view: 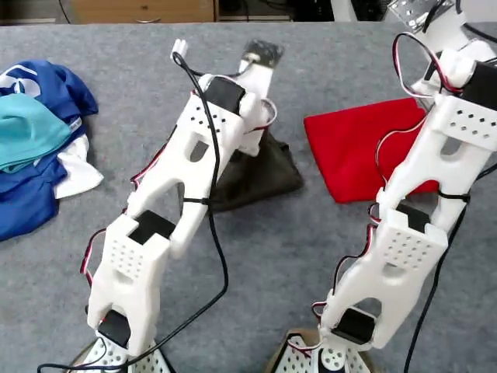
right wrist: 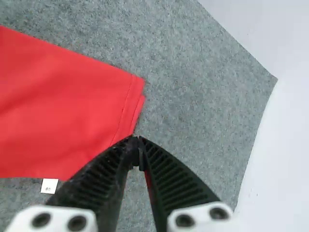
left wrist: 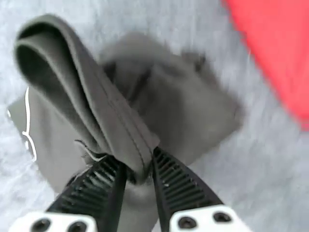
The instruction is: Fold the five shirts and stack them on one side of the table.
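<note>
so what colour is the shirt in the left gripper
Dark grey-brown shirt, clearest in the left wrist view.

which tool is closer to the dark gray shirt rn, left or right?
Left. The left tool is clamped on a fold of the dark gray shirt; the right tool sits apart from it, tips at the red shirt's corner.

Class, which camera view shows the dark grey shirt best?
Left wrist view: the dark grey shirt is pinched at a fold in the left tool. The high view has an arm covering part of it; the right wrist view faces the red shirt.
</note>
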Available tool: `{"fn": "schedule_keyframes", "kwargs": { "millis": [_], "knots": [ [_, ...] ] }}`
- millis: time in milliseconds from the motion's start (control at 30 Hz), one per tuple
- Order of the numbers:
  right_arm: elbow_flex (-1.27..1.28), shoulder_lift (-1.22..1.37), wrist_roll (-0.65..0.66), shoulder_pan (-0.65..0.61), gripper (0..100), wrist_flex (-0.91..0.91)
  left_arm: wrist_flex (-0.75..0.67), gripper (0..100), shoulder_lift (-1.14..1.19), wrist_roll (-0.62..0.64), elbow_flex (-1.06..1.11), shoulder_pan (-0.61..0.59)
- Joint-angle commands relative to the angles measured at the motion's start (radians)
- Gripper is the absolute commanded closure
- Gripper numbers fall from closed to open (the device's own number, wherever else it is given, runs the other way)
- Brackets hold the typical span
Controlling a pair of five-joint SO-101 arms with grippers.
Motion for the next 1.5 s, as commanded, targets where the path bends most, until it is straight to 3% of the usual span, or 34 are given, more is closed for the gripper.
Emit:
{"fn": "schedule_keyframes", "kwargs": {
  "millis": [0,167,267,333,433,533,700,767,833,1000,1133,1300,1467],
  "knots": [
    [-0.042,-0.061,0.008,0.008,99.7,0.011,-0.087,98,-0.033,0.091,-0.037,0.035],
    [-0.042,-0.061,0.008,0.007,99.7,0.012,-0.087,96,0.035,0.120,-0.035,0.066],
    [-0.042,-0.061,0.008,0.004,99.6,0.008,-0.087,82,0.047,0.121,-0.035,0.048],
    [-0.042,-0.056,0.005,-0.022,99.6,-0.011,-0.087,74,0.047,0.190,-0.035,0.006],
    [-0.035,-0.056,-0.035,-0.087,99.6,-0.015,-0.071,72,0.047,0.316,-0.081,-0.091],
    [-0.035,-0.056,-0.035,-0.156,99.6,0.006,0.003,76,0.047,0.318,-0.206,-0.190],
    [0.024,-0.054,-0.077,-0.323,99.6,0.012,0.149,99,0.058,0.315,-0.431,-0.354],
    [0.096,-0.047,-0.110,-0.423,99.6,0.005,0.209,95,0.058,0.278,-0.454,-0.407],
    [0.194,-0.015,-0.140,-0.533,99.6,-0.028,0.244,98,0.058,0.216,-0.450,-0.445],
    [0.317,0.097,-0.189,-0.771,99.6,-0.100,0.245,98,0.013,0.057,-0.287,-0.543],
    [0.318,0.163,-0.199,-0.880,99.6,-0.049,0.245,98,-0.104,0.018,-0.014,-0.594],
    [0.315,0.282,-0.201,-0.875,99.6,-0.043,0.215,98,-0.305,-0.026,0.365,-0.600],
    [0.315,0.355,-0.195,-0.800,99.6,-0.008,0.061,98,-0.486,-0.075,0.695,-0.598]
  ]
}}
